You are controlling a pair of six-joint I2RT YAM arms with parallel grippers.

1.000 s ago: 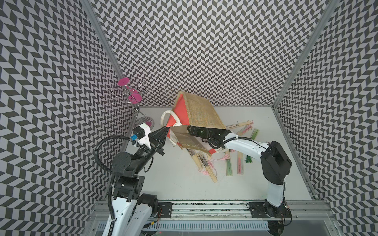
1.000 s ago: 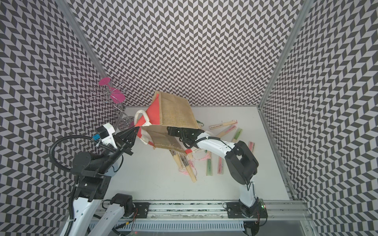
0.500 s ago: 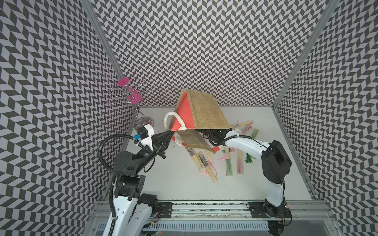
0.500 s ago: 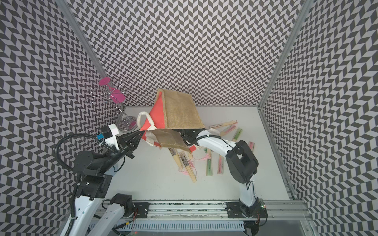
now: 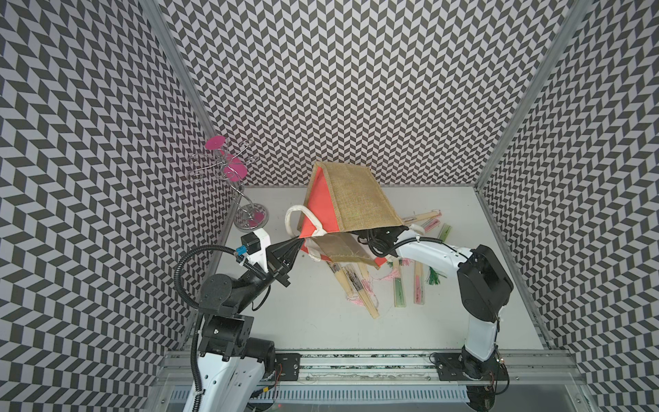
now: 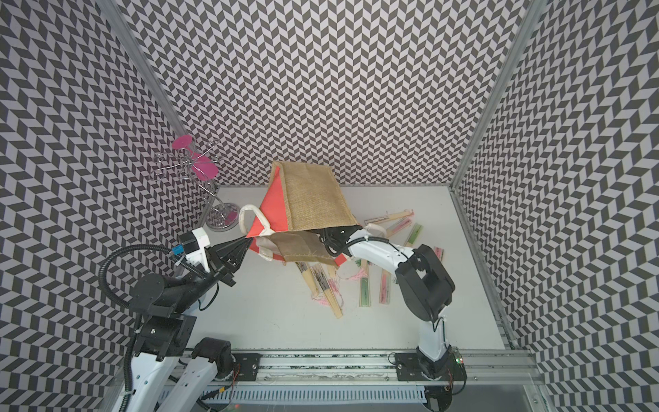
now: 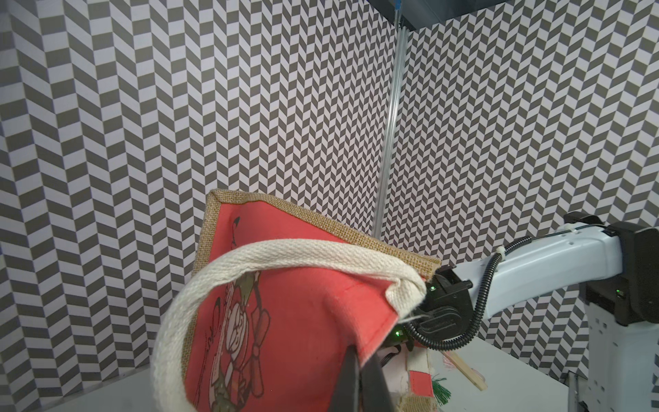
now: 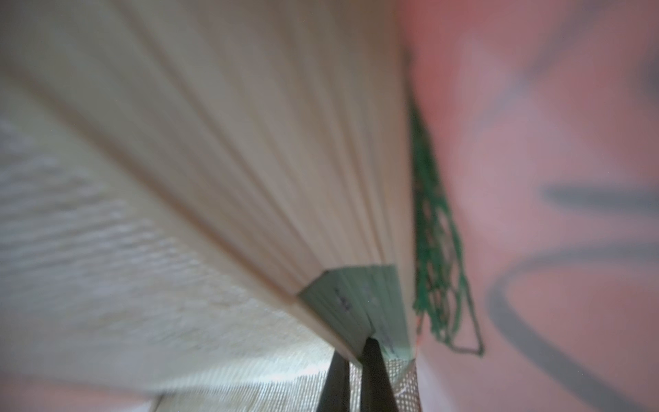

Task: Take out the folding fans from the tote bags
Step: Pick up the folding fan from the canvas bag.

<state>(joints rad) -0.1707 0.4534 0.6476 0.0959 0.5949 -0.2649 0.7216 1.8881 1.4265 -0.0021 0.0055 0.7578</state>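
Above the counter (image 5: 321, 321), near the back wall, the jute tote bag (image 5: 356, 199) hangs tipped with its mouth turned down toward the right arm. The left pincer (image 5: 301, 242) is clamped tight on a corner of its red-orange side panel and holds it off the surface. The right pincer (image 8: 356, 356) reaches in through the mouth, hidden by the bag in both top views; in the blurred right wrist view its jaws have closed, seemingly nipping the end of a green-paper fan (image 8: 356, 299) lying against the pale lining, a green tassel (image 8: 435, 249) beside it.

The task looks well along: many folding fans (image 5: 399, 290) already lie scattered on the counter under and beside the bag, some crossing one another. At least the one in the bag remains, and whether more are inside cannot be told.

The bag is coarse, open-weave tan jute, boxy and stiff enough to keep its wedge shape; the red panel is smooth printed cloth with an inked cartoon figure; the handle (image 7: 285, 257) is thick, flat, cream woven webbing. The fans are slim, straight bamboo slats with pink, green or black-inked paper and stringy tassels. A chrome wire stand (image 5: 228, 167) with pink discs stands well apart at the left wall.
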